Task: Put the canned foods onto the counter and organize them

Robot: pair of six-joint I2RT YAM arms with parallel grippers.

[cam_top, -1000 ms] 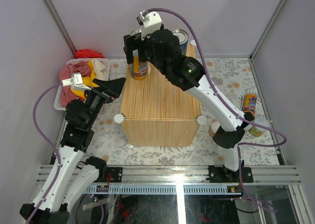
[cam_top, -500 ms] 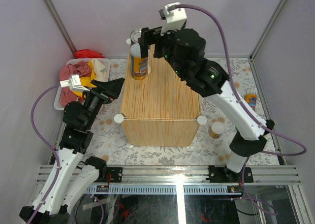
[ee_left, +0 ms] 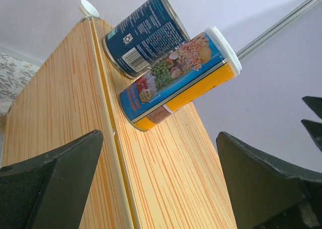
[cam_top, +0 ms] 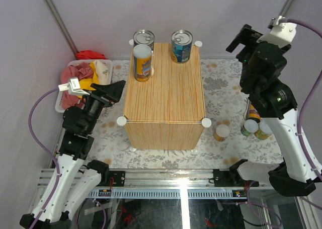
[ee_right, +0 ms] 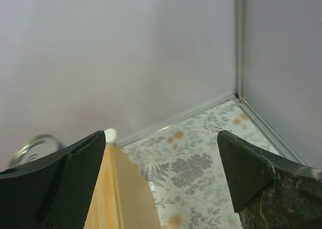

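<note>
From the top camera, the counter [cam_top: 163, 95] is standing in the middle of the table [cam_top: 226, 83] and carrying three cans at its far end. There is a left silver-topped can [cam_top: 144, 37], a right silver-topped can [cam_top: 181, 45], and an orange-yellow can [cam_top: 143, 63] just in front of the left one. A white-lidded can [cam_top: 222, 132] is sitting on the table beside the counter's near right corner. A cluster of cans [cam_top: 261, 132] is lying just beyond it, close to the right arm. The right end effector [cam_top: 242, 37] is hanging high over the far right of the table, and the left end effector [cam_top: 116, 91] is hovering beside the counter's left face.

The left wrist camera is showing its fingers spread wide with nothing between them, framing the orange-yellow can and the blue-labelled can right behind it.

The right wrist camera is showing that end effector equally wide and empty, looking past the counter's corner knob [ee_right: 110, 135].

The likely trouble is lying in the cluster. Those cans are packed close, so spread fingers coming down on one could be tipping a neighbour and sending it rolling. On the counter, a new can set too near the tall orange-yellow one could be toppling it off the left edge.
</note>
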